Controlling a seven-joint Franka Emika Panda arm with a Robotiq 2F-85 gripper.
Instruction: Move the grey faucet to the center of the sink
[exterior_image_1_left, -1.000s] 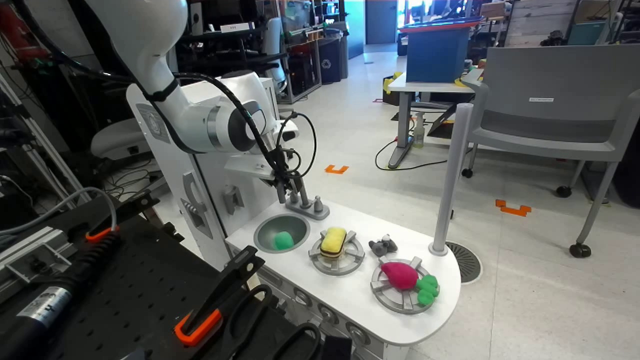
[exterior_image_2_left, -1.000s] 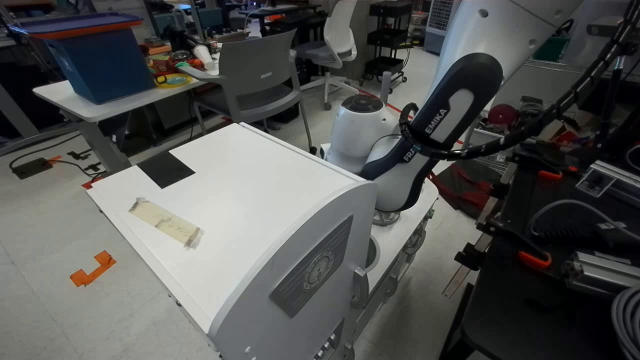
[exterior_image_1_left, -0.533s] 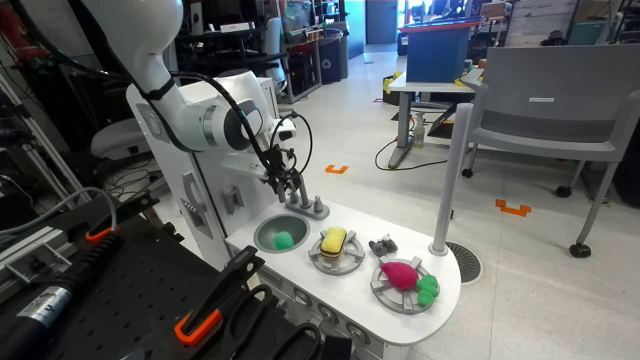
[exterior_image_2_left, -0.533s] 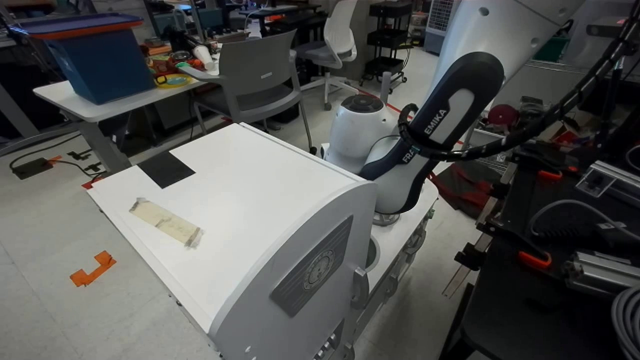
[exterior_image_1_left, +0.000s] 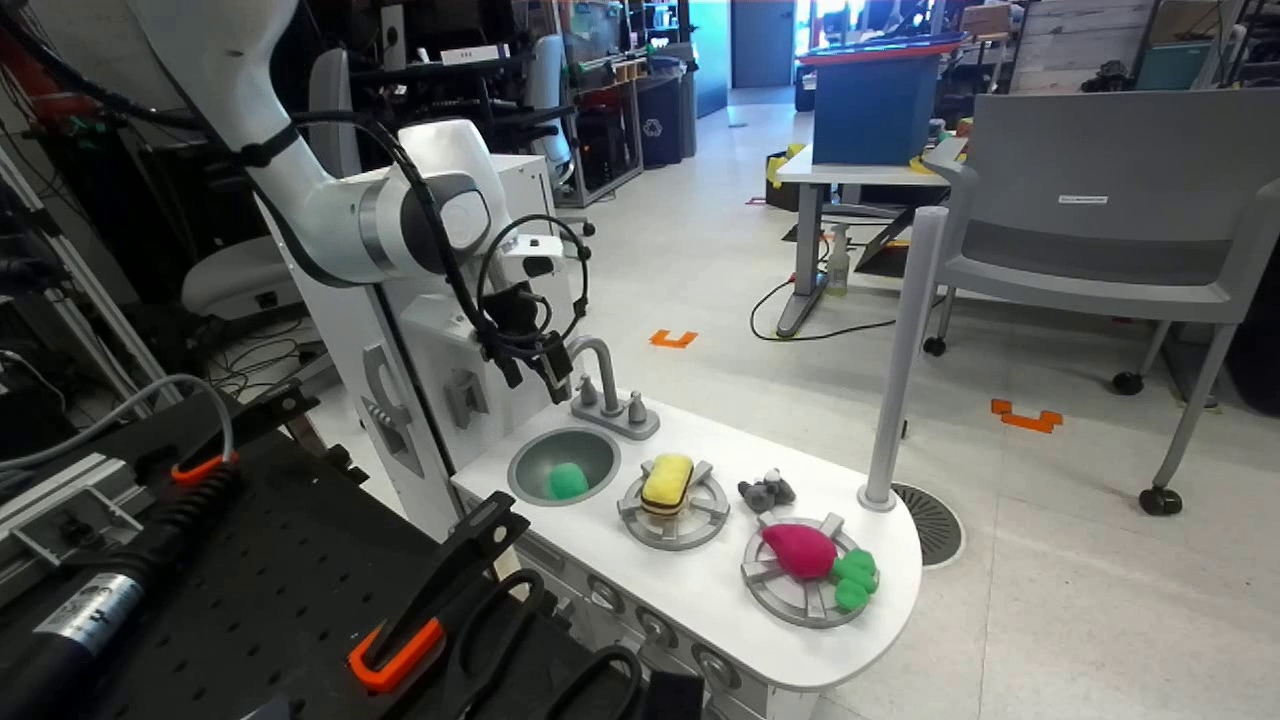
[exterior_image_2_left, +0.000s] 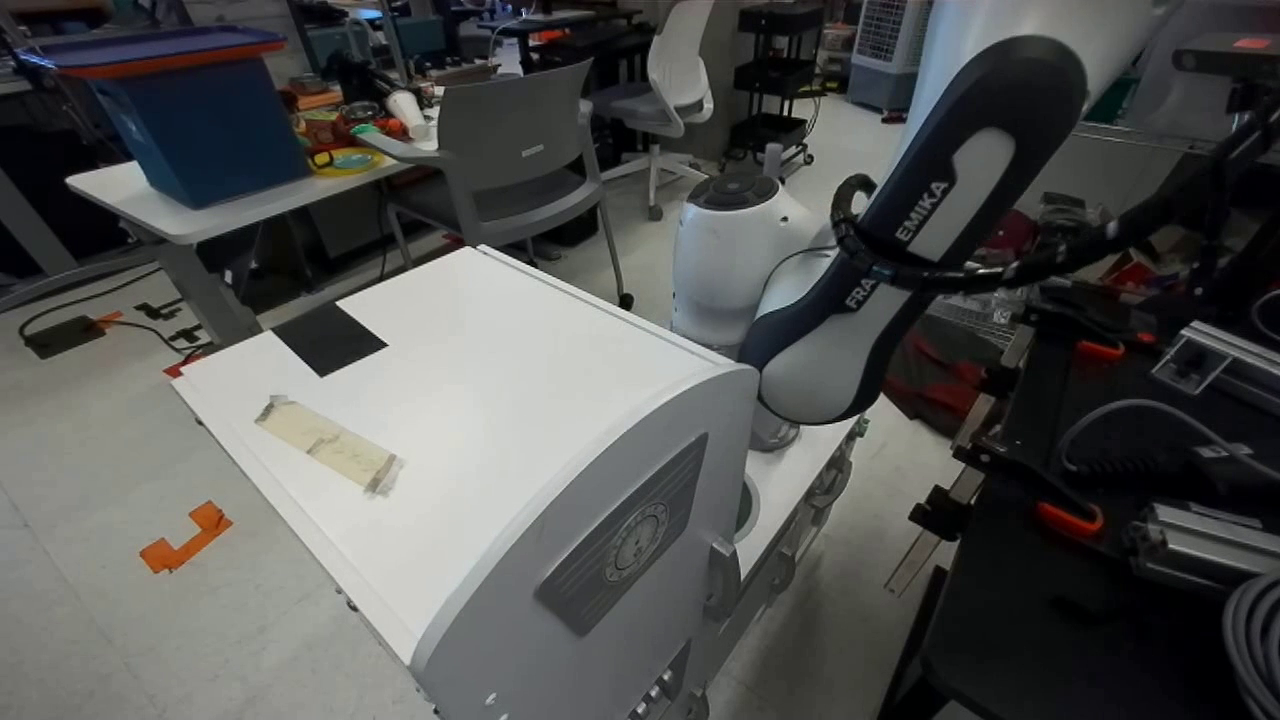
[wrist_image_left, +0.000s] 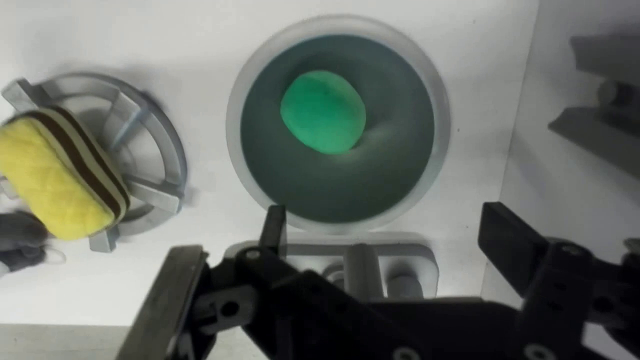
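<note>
The grey faucet (exterior_image_1_left: 606, 378) stands upright behind the sink (exterior_image_1_left: 535, 468) on the white toy counter, its curved spout reaching over toward the basin. My gripper (exterior_image_1_left: 535, 386) hangs just beside the spout, above the counter, with its jaws apart. In the wrist view the gripper (wrist_image_left: 384, 225) is wide open with nothing gripped; the faucet's spout (wrist_image_left: 361, 270) lies below, within the gap between the fingers, partly covered by the gripper body. A green soft ball-like toy (wrist_image_left: 324, 111) rests inside the sink (wrist_image_left: 390, 185). In an exterior view only a sliver of the sink (exterior_image_2_left: 746, 508) shows.
A yellow striped toy (exterior_image_1_left: 667, 484) lies on a burner beside the sink. Farther along are a small grey toy (exterior_image_1_left: 766, 491) and a pink toy vegetable (exterior_image_1_left: 800, 551) on another burner. A tall grey post (exterior_image_1_left: 905, 360) and the white cabinet wall (exterior_image_1_left: 400, 320) border the counter.
My gripper has opened from closed and drawn back from the faucet, leftward in an exterior view, baring the curved spout that it covered. The faucet's base stays in place.
</note>
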